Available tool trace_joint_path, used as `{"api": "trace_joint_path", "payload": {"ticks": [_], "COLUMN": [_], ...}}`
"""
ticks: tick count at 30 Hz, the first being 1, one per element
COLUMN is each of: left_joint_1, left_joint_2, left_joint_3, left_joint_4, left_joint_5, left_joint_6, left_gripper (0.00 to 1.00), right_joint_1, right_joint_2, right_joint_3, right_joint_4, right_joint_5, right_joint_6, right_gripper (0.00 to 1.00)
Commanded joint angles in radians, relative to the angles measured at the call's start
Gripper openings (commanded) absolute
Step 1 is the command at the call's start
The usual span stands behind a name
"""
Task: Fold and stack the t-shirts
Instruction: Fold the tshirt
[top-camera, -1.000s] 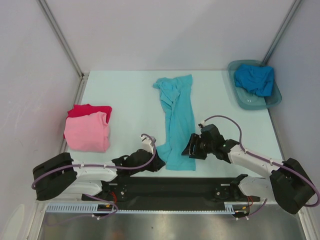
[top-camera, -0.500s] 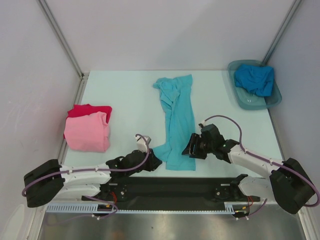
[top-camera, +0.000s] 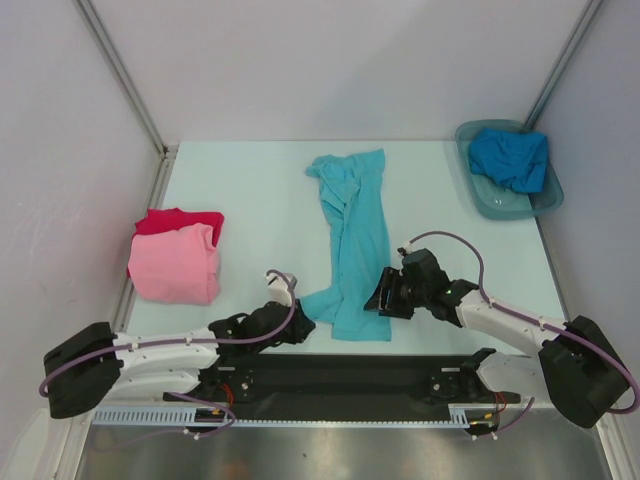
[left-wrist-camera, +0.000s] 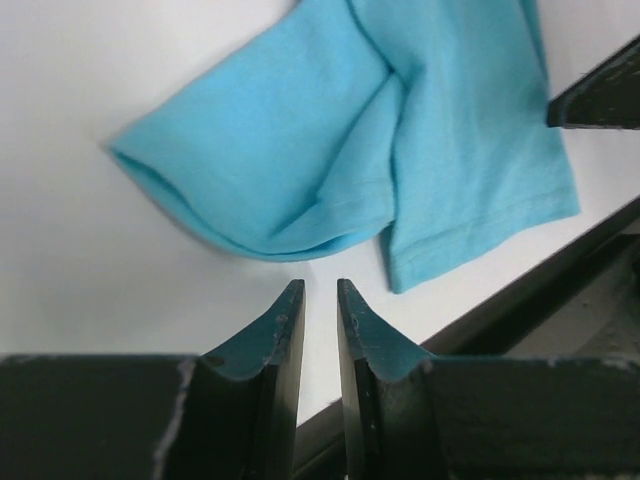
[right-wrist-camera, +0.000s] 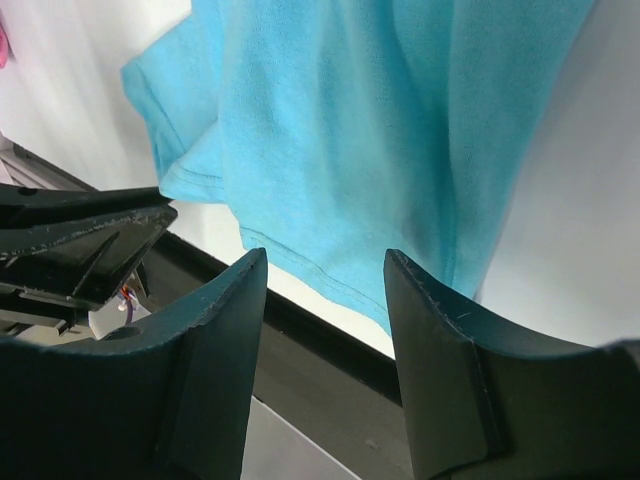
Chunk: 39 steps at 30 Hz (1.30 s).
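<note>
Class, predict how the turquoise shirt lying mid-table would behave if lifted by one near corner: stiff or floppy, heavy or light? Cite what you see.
Probably floppy: the turquoise shirt lies in soft creases and folds, so it would likely drape. It looks thin at its hem, so likely light. Pushed, it would probably bunch like its rumpled far end.

No text, label, brand, number or sign can be read in any view. The turquoise shirt (left-wrist-camera: 400, 140), lying just ahead of the left end effector (left-wrist-camera: 320, 290) and the right end effector (right-wrist-camera: 325, 262), is plain cloth.
</note>
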<state>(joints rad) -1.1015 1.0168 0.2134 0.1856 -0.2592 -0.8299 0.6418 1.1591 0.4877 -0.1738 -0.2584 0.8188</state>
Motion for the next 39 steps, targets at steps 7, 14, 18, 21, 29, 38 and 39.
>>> {"api": "trace_joint_path", "payload": {"ticks": [7,14,18,21,29,38,39], "left_joint_1": [0.075,0.147,0.166,0.175,0.178,0.180,0.180], "left_joint_2": [-0.153,-0.143,-0.092,-0.031,0.143,0.097,0.086], "left_joint_3": [0.029,-0.006,-0.025,-0.028,-0.013,-0.025,-0.028], "left_joint_4": [-0.282,-0.232,-0.126,-0.058,0.087,0.066,0.066], "left_joint_5": [-0.156,-0.117,-0.072,-0.055,0.001,-0.005,-0.005], "left_joint_6": [-0.057,-0.054,-0.055,-0.055,-0.063,-0.054,-0.054], "left_gripper": [0.39,0.57,0.59,0.59,0.59,0.45,0.40], "right_joint_1": [-0.005,-0.011,-0.027,-0.036,-0.059,-0.096,-0.099], "right_joint_2": [-0.013,-0.042,-0.070,-0.091,-0.122,-0.173,-0.177], "right_joint_3": [-0.006,-0.008,-0.012,-0.018,-0.031,-0.051,-0.054], "right_joint_4": [0.034,0.023,0.007,0.000,-0.013,-0.016,-0.016], "right_joint_5": [-0.005,-0.004,-0.007,-0.013,-0.024,-0.050,-0.051], "right_joint_6": [0.000,0.000,-0.004,-0.004,-0.007,-0.007,-0.006], "right_gripper": [0.55,0.54,0.54,0.53,0.53,0.52,0.52]}}
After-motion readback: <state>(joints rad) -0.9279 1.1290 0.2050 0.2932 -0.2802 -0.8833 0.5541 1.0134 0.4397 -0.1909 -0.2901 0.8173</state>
